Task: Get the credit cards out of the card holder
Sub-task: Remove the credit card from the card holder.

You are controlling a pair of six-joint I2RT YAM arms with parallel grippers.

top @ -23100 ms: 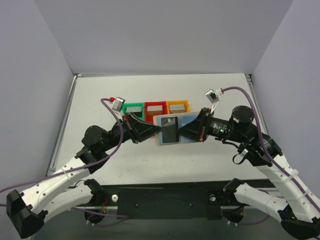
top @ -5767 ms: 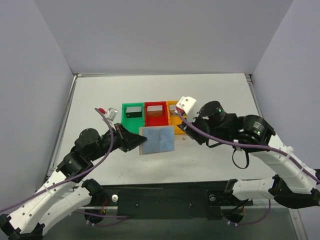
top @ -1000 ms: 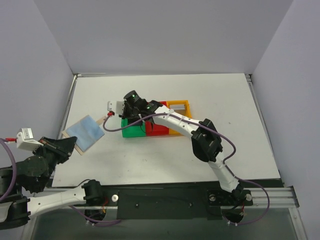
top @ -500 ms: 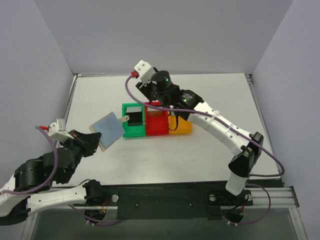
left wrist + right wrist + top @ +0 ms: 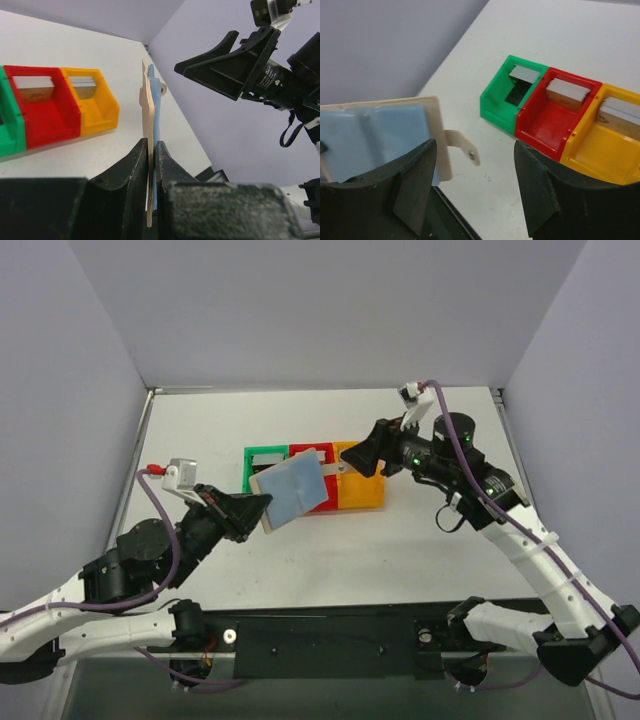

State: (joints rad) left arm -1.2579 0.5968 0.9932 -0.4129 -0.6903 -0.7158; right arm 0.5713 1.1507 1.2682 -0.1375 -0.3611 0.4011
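Note:
The card holder (image 5: pixel 290 490) is a tan bifold held spread open in the air in front of the bins, with my left gripper (image 5: pixel 257 508) shut on its left edge. In the left wrist view the card holder (image 5: pixel 148 115) is edge-on between the jaws of the left gripper (image 5: pixel 152 146). My right gripper (image 5: pixel 350 462) hangs open just right of it, touching nothing. From the right wrist, the light blue panels (image 5: pixel 380 135) and the snap tab (image 5: pixel 465 147) lie by the left finger; the right gripper (image 5: pixel 475 146) is empty. Grey credit cards (image 5: pixel 565 90) stand in the bins.
Three small bins stand in a row mid-table: green (image 5: pixel 262 455), red (image 5: pixel 318 508) partly behind the holder, orange (image 5: pixel 362 490). The same bins show in the right wrist view: green (image 5: pixel 502 100), red (image 5: pixel 555 120), orange (image 5: pixel 610 145). White table (image 5: pixel 420 540) between grey walls.
The right arm swung from over the green bin, round the back, to the right of the bins, and its jaws opened. The left arm carried the holder rightward in front of the bins.

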